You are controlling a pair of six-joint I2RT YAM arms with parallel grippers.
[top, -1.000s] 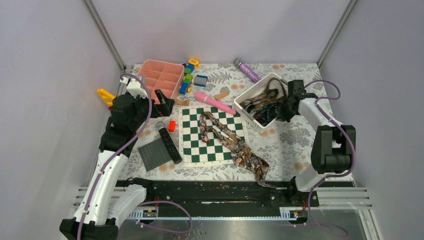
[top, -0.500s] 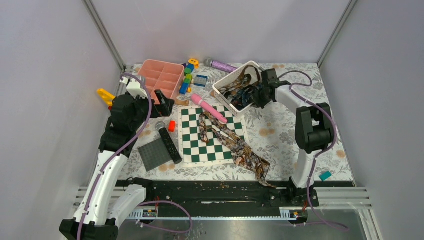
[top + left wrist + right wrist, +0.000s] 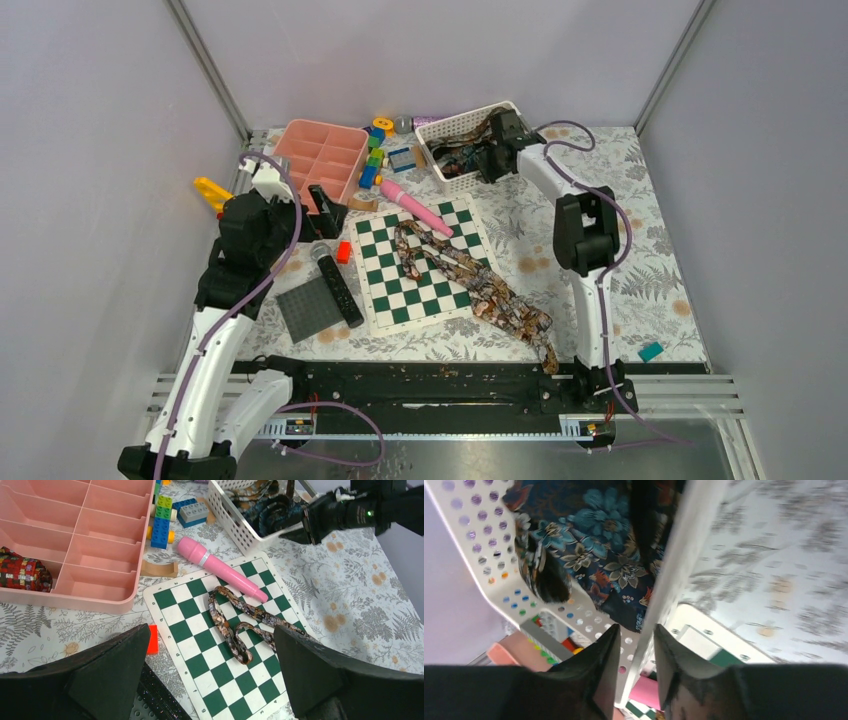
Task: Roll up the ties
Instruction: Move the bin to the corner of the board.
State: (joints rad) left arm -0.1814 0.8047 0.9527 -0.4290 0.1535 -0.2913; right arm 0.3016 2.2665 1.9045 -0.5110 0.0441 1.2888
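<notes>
Basket [image 3: 231,522] of ties [image 3: 594,540] now sits farther back on counter than a second ago. Right claw [image 3: 637,627] straddles its wall, nearly closed; I can't tell if it pinches. Left claw [image 3: 211,629] gapes, empty. Chessboard tie [image 3: 470,280] lies unrolled.

A robotics lab cell: two robot arms [image 3: 213,335] bolted to a black rail [image 3: 420,385] at the desk's [image 3: 655,265] near edge, plain grey panels [image 3: 440,60] (aluminium-framed) walling three sides.

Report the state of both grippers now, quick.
Left gripper: open, holding nothing.
Right gripper: jaws astride the wall of the white perforated plastic basket; whether it grips cannot be told.
</notes>
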